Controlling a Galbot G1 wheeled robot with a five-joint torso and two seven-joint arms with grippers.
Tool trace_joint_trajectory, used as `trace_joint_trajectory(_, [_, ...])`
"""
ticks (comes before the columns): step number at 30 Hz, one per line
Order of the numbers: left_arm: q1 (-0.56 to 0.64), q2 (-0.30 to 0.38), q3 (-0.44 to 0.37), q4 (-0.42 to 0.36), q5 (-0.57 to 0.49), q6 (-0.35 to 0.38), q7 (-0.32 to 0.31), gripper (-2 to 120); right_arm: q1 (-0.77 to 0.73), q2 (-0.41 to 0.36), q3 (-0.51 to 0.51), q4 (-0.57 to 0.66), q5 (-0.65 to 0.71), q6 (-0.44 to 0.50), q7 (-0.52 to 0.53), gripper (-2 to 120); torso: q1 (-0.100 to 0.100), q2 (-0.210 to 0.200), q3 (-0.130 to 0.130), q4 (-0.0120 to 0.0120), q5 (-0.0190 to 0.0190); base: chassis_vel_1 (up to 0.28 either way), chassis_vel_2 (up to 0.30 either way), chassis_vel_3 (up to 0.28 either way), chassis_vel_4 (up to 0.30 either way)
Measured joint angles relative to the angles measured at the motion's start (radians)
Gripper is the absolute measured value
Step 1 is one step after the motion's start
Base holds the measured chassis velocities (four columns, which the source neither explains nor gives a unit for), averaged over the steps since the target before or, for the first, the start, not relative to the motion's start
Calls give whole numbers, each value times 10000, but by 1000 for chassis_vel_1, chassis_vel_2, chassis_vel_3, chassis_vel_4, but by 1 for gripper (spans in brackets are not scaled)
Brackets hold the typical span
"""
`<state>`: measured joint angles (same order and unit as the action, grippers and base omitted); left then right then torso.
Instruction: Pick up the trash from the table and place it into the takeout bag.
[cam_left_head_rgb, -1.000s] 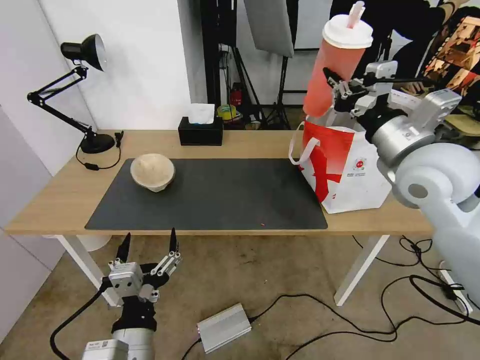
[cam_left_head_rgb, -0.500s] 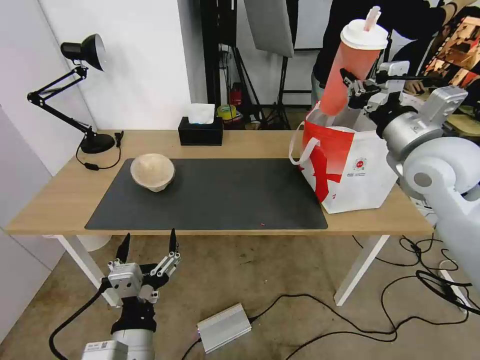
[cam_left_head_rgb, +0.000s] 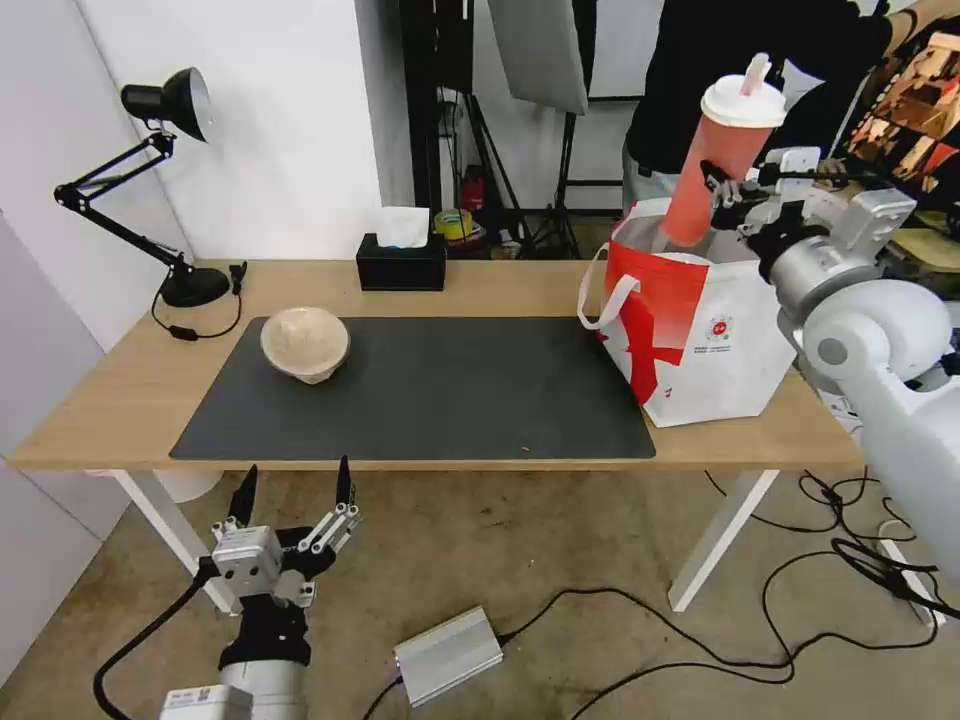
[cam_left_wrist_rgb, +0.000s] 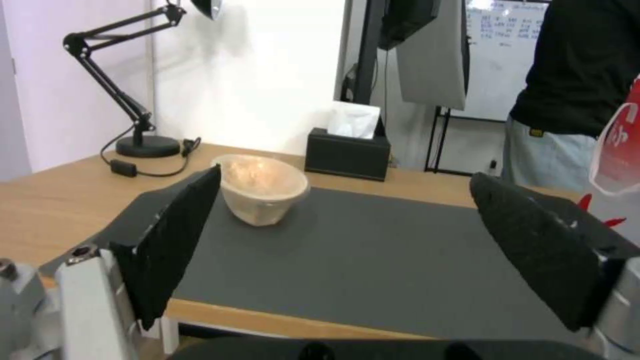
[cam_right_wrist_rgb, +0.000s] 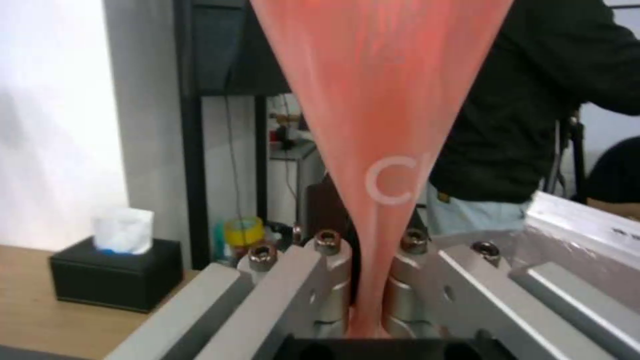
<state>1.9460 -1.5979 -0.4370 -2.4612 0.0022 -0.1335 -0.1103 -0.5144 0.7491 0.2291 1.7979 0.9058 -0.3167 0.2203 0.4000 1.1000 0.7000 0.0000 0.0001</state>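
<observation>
A tall red cup (cam_left_head_rgb: 718, 160) with a white lid and straw hangs tilted over the open takeout bag (cam_left_head_rgb: 700, 335), its base dipping just inside the rim. My right gripper (cam_left_head_rgb: 727, 187) is shut on the cup's lower half; the right wrist view shows the cup (cam_right_wrist_rgb: 390, 125) clamped between the metal fingers (cam_right_wrist_rgb: 319, 280). A beige paper-pulp bowl (cam_left_head_rgb: 305, 343) sits on the left part of the dark mat (cam_left_head_rgb: 450, 395) on the table (cam_left_head_rgb: 120, 390). My left gripper (cam_left_head_rgb: 294, 490) hangs open above table height, just in front of the table's front edge, and its wrist view faces the bowl (cam_left_wrist_rgb: 261, 192).
A black tissue box (cam_left_head_rgb: 402, 262) stands at the table's back edge and a black desk lamp (cam_left_head_rgb: 170, 180) at the back left. A person in black (cam_left_head_rgb: 720, 50) stands behind the bag. A silver box (cam_left_head_rgb: 447, 655) and cables lie on the floor.
My right gripper has carried the cup to the right and down, from high above the bag's left side to its opening. The left arm has stayed put.
</observation>
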Motion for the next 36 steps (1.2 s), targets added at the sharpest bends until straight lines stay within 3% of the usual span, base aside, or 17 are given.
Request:
trace_joint_trajectory(17, [145, -6, -6, -92, 33, -49, 2, 100, 17, 225, -208, -896, -392, -398, 665, 2, 0, 0, 0, 0, 0, 0, 0, 0, 0])
trace_joint_trajectory(22, [134, -5, 43, -83, 25, -48, 5, 100, 8, 241, -197, -730, 298, -960, 1334, 17, 0, 0, 0, 0, -1, 0, 0, 0, 0])
trace_joint_trajectory(25, [97, -6, 82, -33, 25, -49, 9, 100, 106, 223, -137, -490, 997, -1379, 1849, 32, 0, 0, 0, 0, -1, 0, 0, 0, 0])
trace_joint_trajectory(36, [59, -4, 63, 17, 91, -77, 30, 100, 168, 138, -80, -250, 1151, -1532, 2101, 68, 0, 0, 0, 0, -1, 0, 0, 0, 0])
